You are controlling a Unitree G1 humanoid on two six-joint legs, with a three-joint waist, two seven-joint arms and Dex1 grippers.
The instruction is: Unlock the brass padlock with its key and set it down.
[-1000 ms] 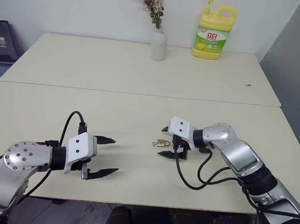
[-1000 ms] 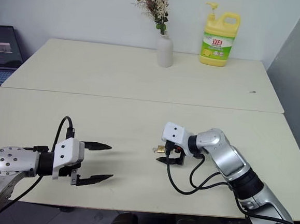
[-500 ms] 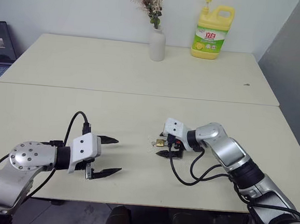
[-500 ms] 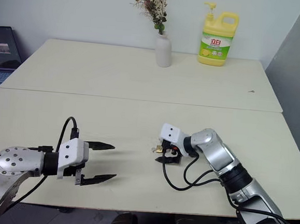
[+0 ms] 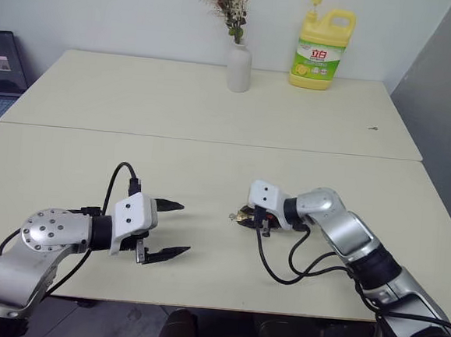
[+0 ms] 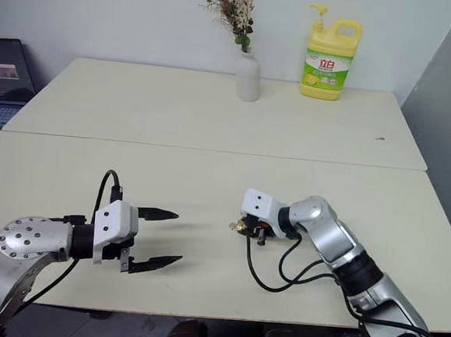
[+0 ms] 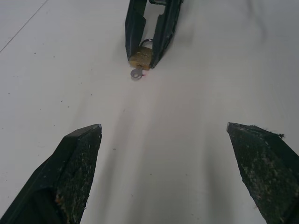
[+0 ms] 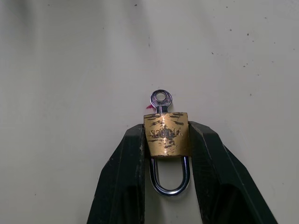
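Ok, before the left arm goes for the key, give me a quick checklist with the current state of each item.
1. Right end effector closed on the padlock: ok, a finger presses each side of the brass body.
2. Key seated in the padlock: ok, its round head sticks out of the body, on the side away from the shackle.
3. Key head free to grab: ok, it juts past the right fingertips with bare table around it.
4. Left end effector open: ok, fingers wide apart with nothing between them.
5. Left end effector lined up with the key: not yet, the left wrist view shows it high and left of the middle.
6. Shackle released: not yet, both its legs are in the brass body.
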